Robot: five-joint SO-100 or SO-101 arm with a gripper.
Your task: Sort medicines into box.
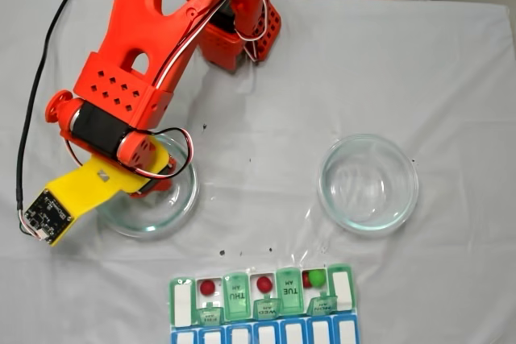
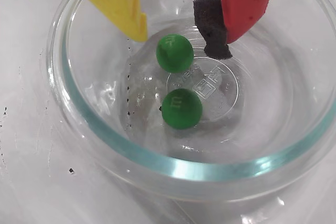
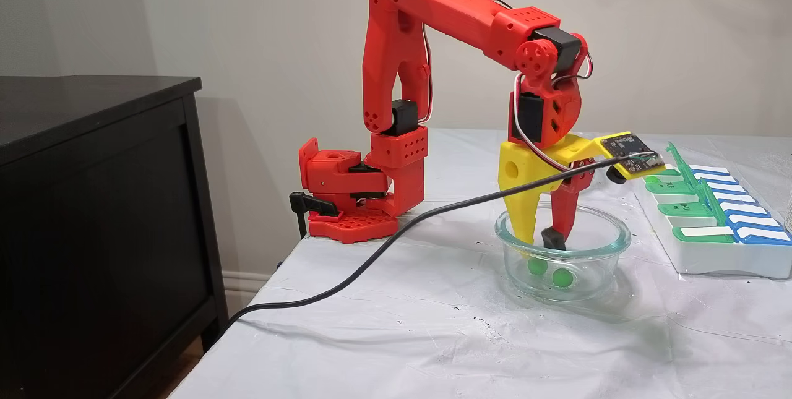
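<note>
A: Where is the tool?
B: The tool (image 2: 184,38) hangs open inside a glass dish (image 2: 173,169), holding nothing; one green ball (image 2: 175,53) sits between its yellow and red fingers, a second (image 2: 181,108) just beside it.

A: And the box?
B: The box (image 1: 262,308) lies apart on the bench (image 1: 266,102), with three red balls (image 1: 208,287) and one green (image 1: 318,278) in open compartments. Another dish (image 1: 368,184) stands nearby.

A white cloth (image 1: 266,102) covers the table, wrinkled and flecked with small dark specks; two round clear glass dishes sit on it well apart, one (image 1: 369,185) at right in a fixed view, the other (image 1: 179,203) at left; a black cable (image 3: 383,244) trails off the table edge; a dark cabinet (image 3: 93,213) stands beside the table against a pale wall (image 3: 247,28).
</note>
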